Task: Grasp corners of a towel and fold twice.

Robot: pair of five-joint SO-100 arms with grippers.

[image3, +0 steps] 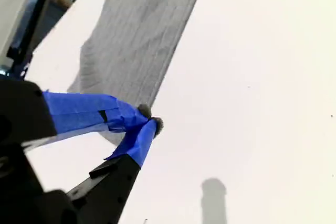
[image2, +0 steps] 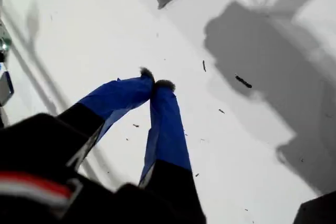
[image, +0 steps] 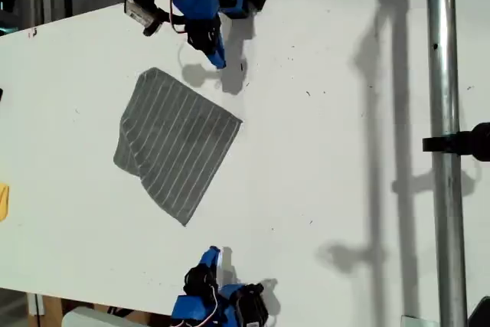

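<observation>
Towel (image: 178, 145) lies flat on the table (image: 321, 189), both hands — first (image2: 155, 83), second (image3: 150, 118) — clenched on nothing, hovering nearby

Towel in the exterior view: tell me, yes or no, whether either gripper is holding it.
No. The towel lies alone on the white table, with both blue grippers shut and clear of its edges.
</observation>
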